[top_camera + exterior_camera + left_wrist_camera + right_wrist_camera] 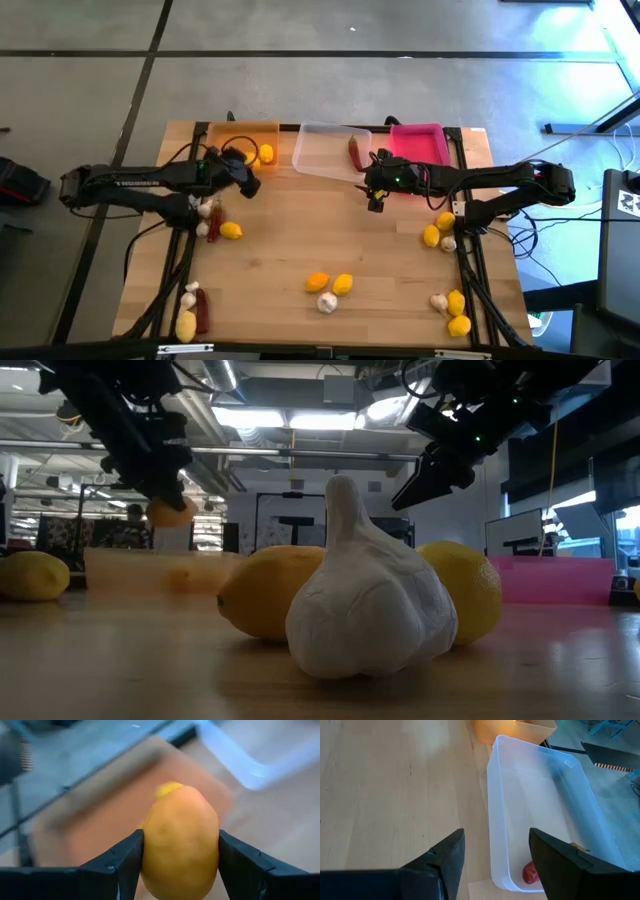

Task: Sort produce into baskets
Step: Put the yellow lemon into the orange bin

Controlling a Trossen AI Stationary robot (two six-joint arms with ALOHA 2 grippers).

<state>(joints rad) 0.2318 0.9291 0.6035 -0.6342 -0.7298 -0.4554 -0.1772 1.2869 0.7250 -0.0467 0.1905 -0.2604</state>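
Lemon (180, 840), matte, pebbly-skinned, oval, sits pinched between the left gripper's (246, 180) 2 dark, flat-faced fingers (125, 862), held above the near edge of the translucent orange tray (215, 132); a 2nd yellow lemon (266, 154) lies inside that tray. Low view shows the held fruit up off the table under the left arm.

Right gripper (376, 198) hangs w/ fingers spread, nothing between them, just in front of the clear tray (322, 130). That tray is thin, glossy plastic w/ rounded corners and holds 1 dark red, elongated chili (354, 152). Pink tray (416, 130), opaque and bright, stands beside it at the table's (290, 230) back edge.

Rest of the produce is scattered on the pale wood-grain top: 2 lemons (330, 284) and a whitish, ridged garlic bulb (327, 302) near the front centre, the bulb bulging w/ a tapered stem in low view; more lemons and garlic in clusters along both side edges, w/ 2 chilies on the left.
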